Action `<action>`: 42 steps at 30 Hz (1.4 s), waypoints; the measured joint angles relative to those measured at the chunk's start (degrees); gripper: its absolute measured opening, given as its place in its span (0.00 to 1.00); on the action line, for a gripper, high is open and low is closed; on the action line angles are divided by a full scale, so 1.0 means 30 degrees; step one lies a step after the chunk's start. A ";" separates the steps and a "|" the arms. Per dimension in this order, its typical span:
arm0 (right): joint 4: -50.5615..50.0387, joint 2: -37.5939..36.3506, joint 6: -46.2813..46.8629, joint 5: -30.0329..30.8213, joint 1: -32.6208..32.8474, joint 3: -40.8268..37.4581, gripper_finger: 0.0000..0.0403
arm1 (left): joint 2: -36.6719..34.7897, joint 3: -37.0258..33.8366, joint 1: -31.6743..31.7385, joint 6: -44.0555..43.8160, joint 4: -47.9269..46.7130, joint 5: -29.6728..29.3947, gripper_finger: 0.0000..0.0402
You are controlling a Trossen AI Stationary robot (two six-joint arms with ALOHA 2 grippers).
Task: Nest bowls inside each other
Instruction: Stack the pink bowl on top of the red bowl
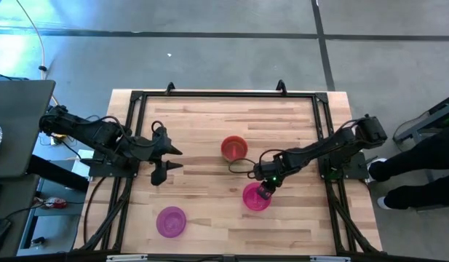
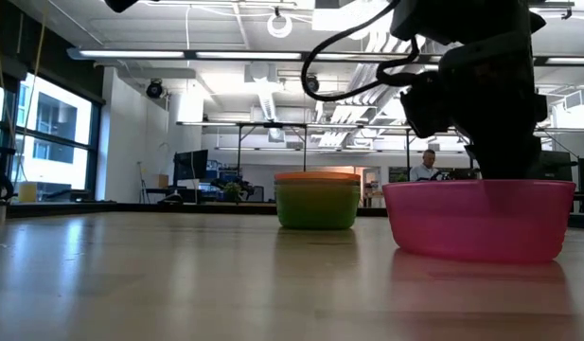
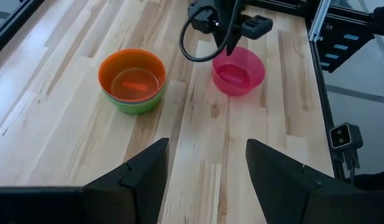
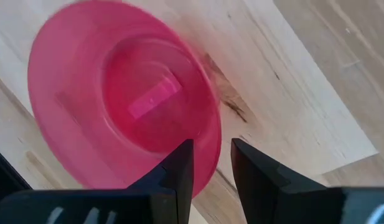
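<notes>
A magenta-pink bowl (image 1: 255,198) stands upright on its base on the table right of centre; it also shows in the low view (image 2: 476,220). My right gripper (image 1: 263,191) points down at its far rim, and in the right wrist view (image 4: 212,152) the fingers stand narrowly open, one inside the rim and one outside, with a gap on both sides. A red bowl sits nested in a green bowl (image 3: 132,81) at the table's middle (image 1: 234,148). A purple bowl (image 1: 171,221) stands near the front edge. My left gripper (image 1: 177,159) waits open at the left. Yellow and teal bowls do not show.
A black metal frame (image 1: 137,98) runs round the wooden table top. A black cable (image 3: 192,43) loops off my right arm between the stack and the pink bowl. A person's legs (image 1: 420,175) stand beyond the table's right edge.
</notes>
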 joint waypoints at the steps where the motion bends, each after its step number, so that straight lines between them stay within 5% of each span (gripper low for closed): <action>1: 0.0089 0.0012 0.0120 0.0055 -0.0009 0.0000 0.25 | 0.0000 0.0000 0.0000 0.0000 0.0004 0.0000 0.50; 6: 0.0185 0.0025 0.0234 0.0232 -0.0015 0.0000 0.21 | 0.0000 0.0000 0.0000 -0.0005 0.0051 0.0000 0.50; 12: 0.0224 0.0025 0.0198 0.0162 -0.0007 0.0000 0.02 | 0.0000 0.0000 0.0000 -0.0022 0.0051 0.0063 0.50; 28: -0.3195 0.0025 -0.1380 0.0160 -0.0942 0.3389 0.00 | 0.0000 0.0000 0.0000 0.0481 -0.0001 0.0134 0.50; 42: -0.8300 0.0025 -0.4001 0.3569 -0.5190 0.9067 0.00 | 0.0000 0.0000 0.0007 0.0773 -0.0466 -0.0058 0.50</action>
